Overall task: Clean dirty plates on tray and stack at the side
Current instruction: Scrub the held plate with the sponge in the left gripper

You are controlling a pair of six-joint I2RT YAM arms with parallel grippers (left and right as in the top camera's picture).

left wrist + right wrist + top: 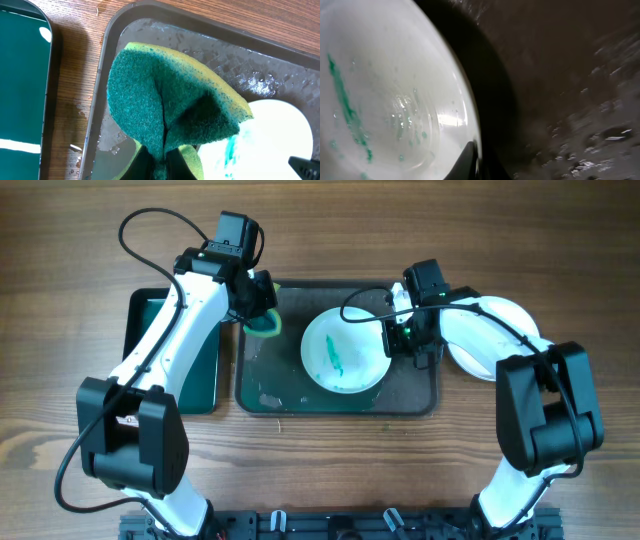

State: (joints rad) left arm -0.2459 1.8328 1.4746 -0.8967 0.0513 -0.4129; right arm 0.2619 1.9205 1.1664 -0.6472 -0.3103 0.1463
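While the green tray [205, 372] at the far left is half covered by the left arm, the white plates [478, 363] beside the grey tray [270, 385] are partly hidden by the right arm. One dirty plate [345, 352], smeared teal, is held in the wet grey tray, its right rim clamped by the right gripper [405, 338]. A sponge [165, 100] is pinched by the left gripper [161, 161] over the tray's left end. Its fold is shown only by the left wrist view, and the plate's droplets only by the right.

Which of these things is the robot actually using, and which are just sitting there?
In use: dirty plate, grey tray, sponge.
Just lying about: small green tray, white plates right of the grey tray.
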